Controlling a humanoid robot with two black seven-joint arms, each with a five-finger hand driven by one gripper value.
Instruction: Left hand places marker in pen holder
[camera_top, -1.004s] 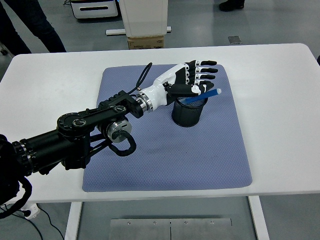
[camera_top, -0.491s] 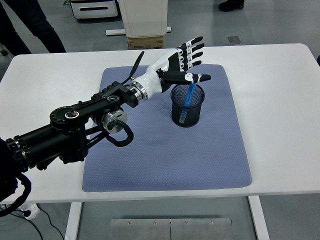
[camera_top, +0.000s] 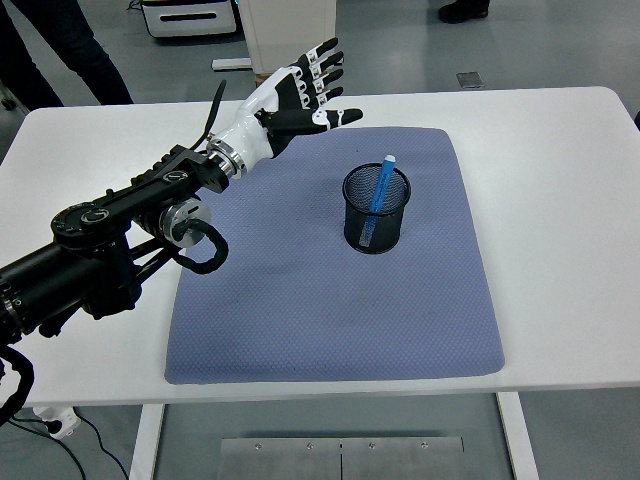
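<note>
A blue marker (camera_top: 380, 187) with a white cap stands tilted inside the black mesh pen holder (camera_top: 376, 222), its tip poking above the rim. The holder stands upright on the blue mat (camera_top: 330, 300), right of centre. My left hand (camera_top: 305, 93) hovers above the mat's far left corner, well left of the holder and apart from it. Its fingers are spread and hold nothing. The black left arm (camera_top: 110, 245) runs in from the lower left. My right arm is out of view.
The white table (camera_top: 560, 200) extends beyond the mat on all sides. A person's legs (camera_top: 60, 45) show at the top left behind the table. A cardboard box (camera_top: 292, 85) and white furniture stand on the floor past the far edge.
The marker was let go and dropped into the holder. My left hand opened, then drew back up and to the left, away from the holder.
</note>
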